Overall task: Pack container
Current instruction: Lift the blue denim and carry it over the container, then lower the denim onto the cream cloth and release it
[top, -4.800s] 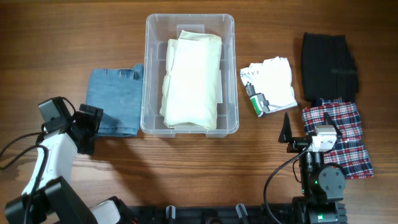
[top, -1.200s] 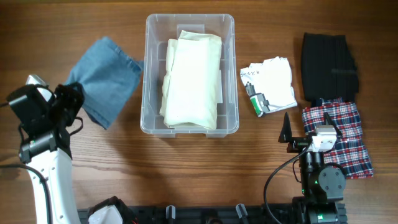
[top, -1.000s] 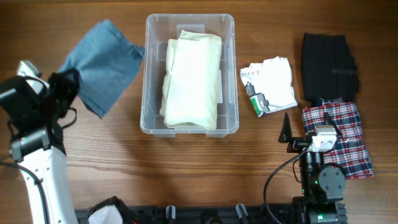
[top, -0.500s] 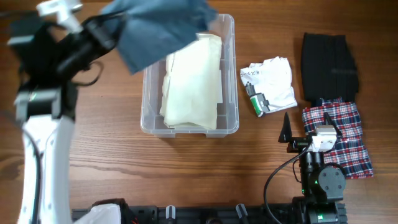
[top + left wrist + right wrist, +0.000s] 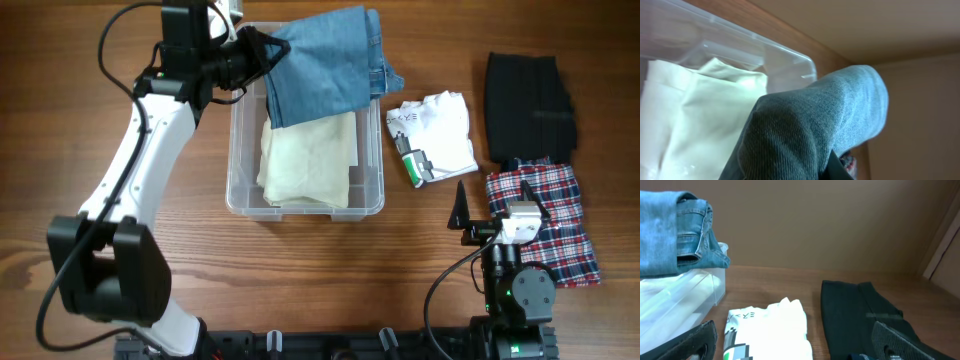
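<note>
The container [image 5: 232, 190] is a clear plastic bin at the table's middle back, and a folded cream cloth [image 5: 305, 165] lies in it. My left gripper [image 5: 255, 50] is shut on a folded blue denim garment [image 5: 325, 65], which it holds in the air over the bin's far end. In the left wrist view the denim [image 5: 815, 125] covers the jaws, with the bin's rim [image 5: 785, 55] and the cream cloth [image 5: 690, 110] below. My right gripper [image 5: 800, 347] is open near the front right, with nothing between its fingers.
A white printed T-shirt [image 5: 435, 135] lies right of the bin. A black folded garment [image 5: 530, 95] is at the back right, and a red plaid one [image 5: 550, 215] lies in front of it, beside the right gripper. The left arm [image 5: 130, 170] arches over the table's left side.
The left arm has swung the denim garment from the table's left side up and rightward, and it now hangs over the bin's far end. The right arm has not moved.
</note>
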